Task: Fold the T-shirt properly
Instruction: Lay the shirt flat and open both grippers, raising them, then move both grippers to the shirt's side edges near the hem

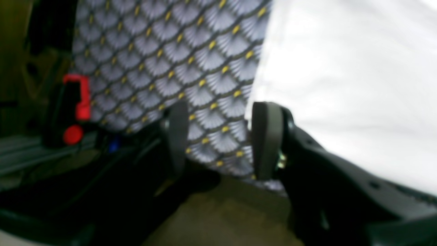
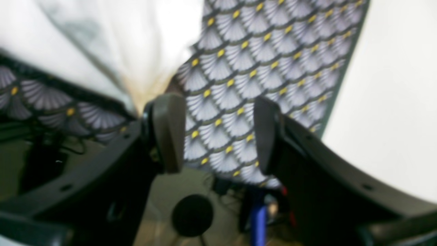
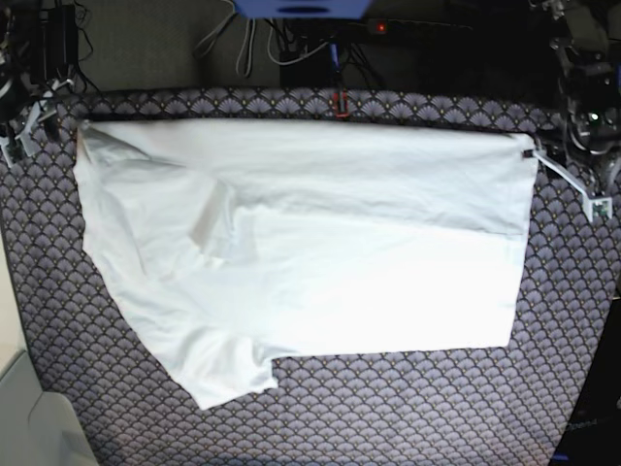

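Observation:
The white T-shirt (image 3: 320,262) lies spread flat across the patterned table cover (image 3: 388,408), its long upper edge along the far side and one sleeve (image 3: 228,374) pointing to the near left. My left gripper (image 3: 568,180) sits at the shirt's far right corner. In the left wrist view it (image 1: 222,136) is open and empty, over bare cover, with the shirt's edge (image 1: 341,85) just beside the right finger (image 1: 268,140). My right gripper (image 3: 29,121) sits at the far left corner. It (image 2: 218,133) is open and empty, with the shirt (image 2: 102,41) beside its left finger (image 2: 169,131).
Cables and a blue device (image 3: 301,8) lie beyond the table's far edge. A red clamp (image 1: 78,99) stands at the table edge in the left wrist view. A pale surface (image 2: 392,102) lies beyond the cover's edge in the right wrist view.

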`<state>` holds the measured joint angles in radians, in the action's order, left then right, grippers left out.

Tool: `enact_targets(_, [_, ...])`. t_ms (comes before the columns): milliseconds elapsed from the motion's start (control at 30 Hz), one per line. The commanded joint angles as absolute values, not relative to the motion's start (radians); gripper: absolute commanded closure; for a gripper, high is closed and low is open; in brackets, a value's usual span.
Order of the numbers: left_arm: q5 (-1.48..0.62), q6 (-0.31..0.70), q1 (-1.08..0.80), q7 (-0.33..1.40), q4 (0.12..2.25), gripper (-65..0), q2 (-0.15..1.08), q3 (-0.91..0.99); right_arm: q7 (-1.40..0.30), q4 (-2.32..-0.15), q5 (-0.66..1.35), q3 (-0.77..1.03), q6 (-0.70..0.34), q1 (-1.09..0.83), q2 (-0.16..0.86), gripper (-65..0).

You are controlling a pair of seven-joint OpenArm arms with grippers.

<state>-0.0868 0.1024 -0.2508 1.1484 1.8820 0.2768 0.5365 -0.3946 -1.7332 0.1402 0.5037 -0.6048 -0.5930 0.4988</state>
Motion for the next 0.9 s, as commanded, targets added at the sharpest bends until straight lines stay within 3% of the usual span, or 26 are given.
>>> enact_targets(0, [-0.087,0.099,-0.205,1.121,1.899,-29.9,0.292,0.55,-0.364,-1.767,0.154,0.512,-0.599,-0.568,0.522,-33.3])
enact_targets(233, [-0.087,0.099,0.047,1.112,1.839,-30.0,0.269,0.542,-0.43,-1.77,0.153,0.41,-0.601,-0.297,0.556,-36.2])
enact_targets(433, [-0.077,0.099,0.311,1.079,1.563,-29.9,0.251,0.542,-0.591,-1.647,0.148,0.199,-0.601,0.067,0.555,-37.3])
enact_targets(733, [-0.076,0.09,0.4,0.555,1.204,-29.7,0.254,0.344,-0.591,-1.176,0.147,-0.045,-0.601,0.493,0.518,-37.3])
enact_targets(867, [-0.076,0.088,0.429,0.45,1.112,-29.7,0.249,0.295,-0.483,-0.99,0.147,-0.058,-0.598,0.591,0.481,-37.3])
